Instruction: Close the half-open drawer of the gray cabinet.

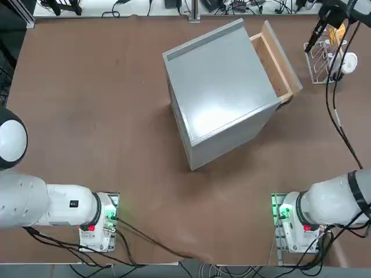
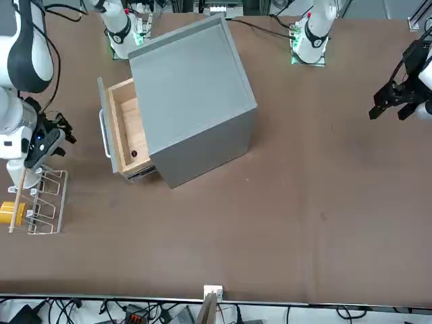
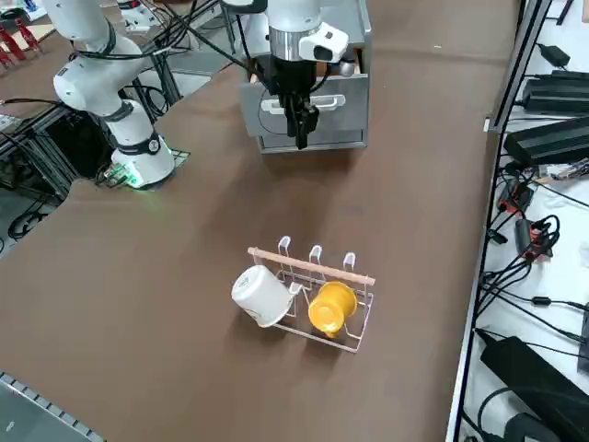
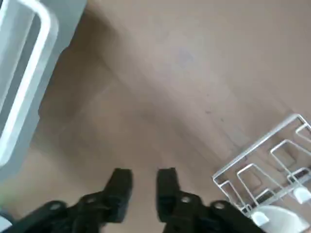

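We see the cabinet (image 1: pixel 223 95) mid-table w/ its drawer (image 1: pixel 277 61) sticking out toward the wire rack (image 1: pixel 324 61) (two cups (image 3: pixel 296 300) on it); right gripper (image 3: pixel 301 131) hangs btwn drawer front & rack.

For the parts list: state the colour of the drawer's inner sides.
Light tan wood; the drawer shows it best in the front view.

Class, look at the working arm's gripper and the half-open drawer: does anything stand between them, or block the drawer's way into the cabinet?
Nothing visible does. The right gripper hangs over bare table, empty, between the drawer front with its handle and the wire rack. One small dark thing lies inside the drawer, below its sides.
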